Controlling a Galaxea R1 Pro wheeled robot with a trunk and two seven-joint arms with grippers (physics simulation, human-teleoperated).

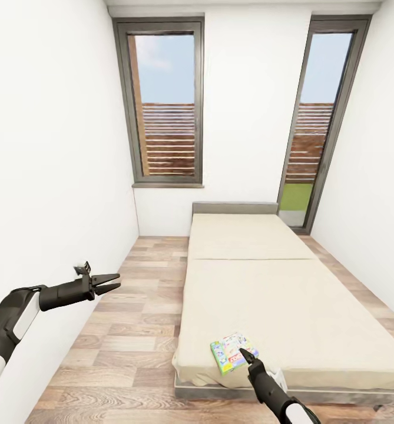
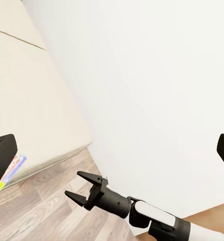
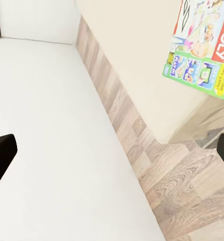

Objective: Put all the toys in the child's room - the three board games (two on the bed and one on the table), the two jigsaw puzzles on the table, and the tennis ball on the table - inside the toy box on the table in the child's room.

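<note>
Flat green-edged board game [image 1: 232,352] lies on smooth beige bed [image 1: 291,306].

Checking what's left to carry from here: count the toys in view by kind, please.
Board games: 1, the green-edged board game near the foot corner of the bed
Jigsaw puzzles: 0
Tennis balls: 0
Total: 1
</note>
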